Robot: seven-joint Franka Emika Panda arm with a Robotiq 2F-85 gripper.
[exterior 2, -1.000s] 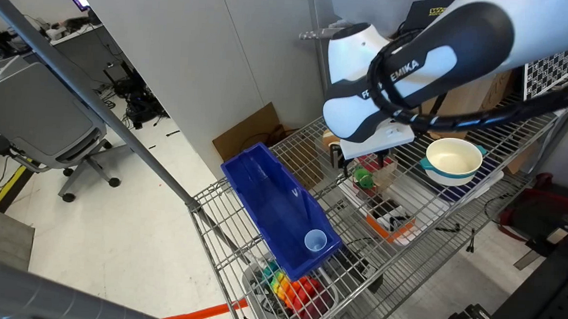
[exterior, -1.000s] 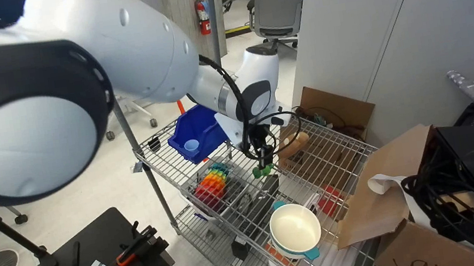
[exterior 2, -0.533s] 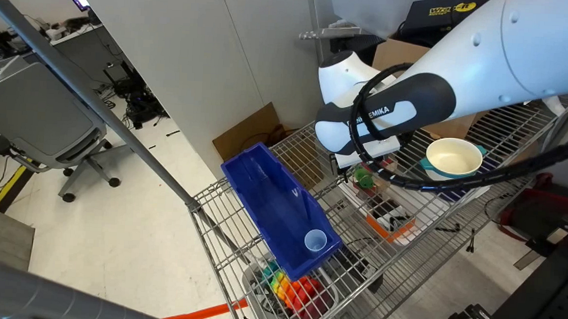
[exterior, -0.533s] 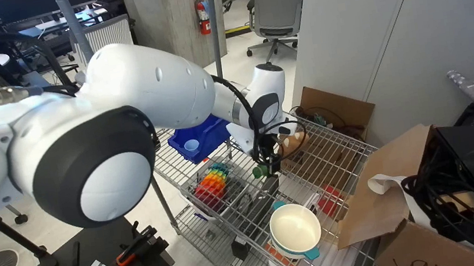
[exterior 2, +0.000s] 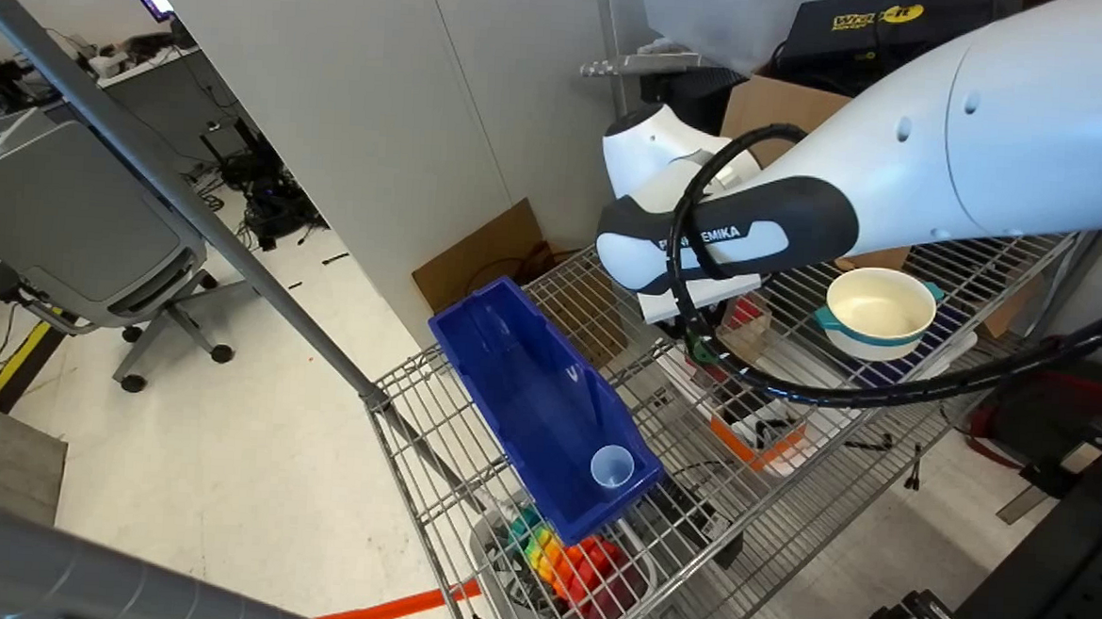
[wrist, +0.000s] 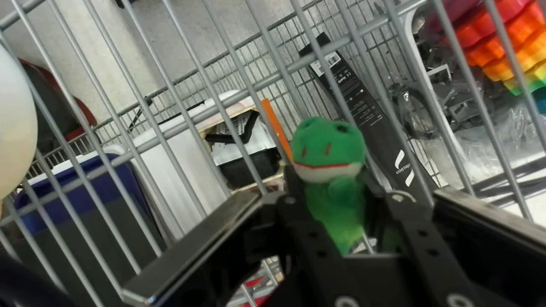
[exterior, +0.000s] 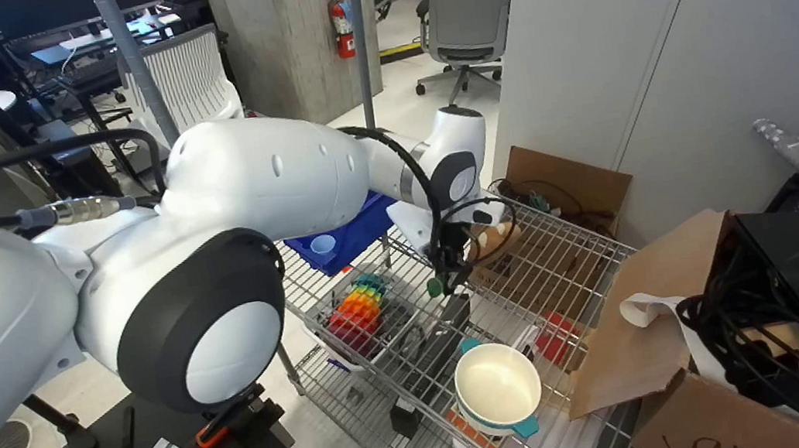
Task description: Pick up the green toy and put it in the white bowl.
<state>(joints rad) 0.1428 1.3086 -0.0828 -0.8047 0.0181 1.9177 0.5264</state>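
The green toy [wrist: 328, 147], a small plush frog with a red mouth line and pale chin, sits upright between the fingers of my gripper [wrist: 332, 181]. Both fingers press against its body just below the head. In an exterior view only a bit of the green toy [exterior: 435, 287] shows beside the dark gripper [exterior: 449, 278], low over the wire shelf. A cable partly covers the toy [exterior 2: 702, 348] in an exterior view. The white bowl [exterior: 498, 384], cream inside with teal handles, stands apart on the same shelf. Its pale side enters the wrist view at the left edge.
A blue bin [exterior 2: 537, 394] holding a light blue cup [exterior 2: 612, 466] stands on the wire shelf. A cardboard box [exterior: 634, 332] stands beyond the bowl. Beneath the wires, a tub holds a multicoloured toy [exterior 2: 575, 566]. A grey post [exterior: 359, 42] rises at the shelf's corner.
The arm has come down and its hand shifted slightly towards the toy. The jaws have drawn together around the green toy, and the forearm has swung lower.
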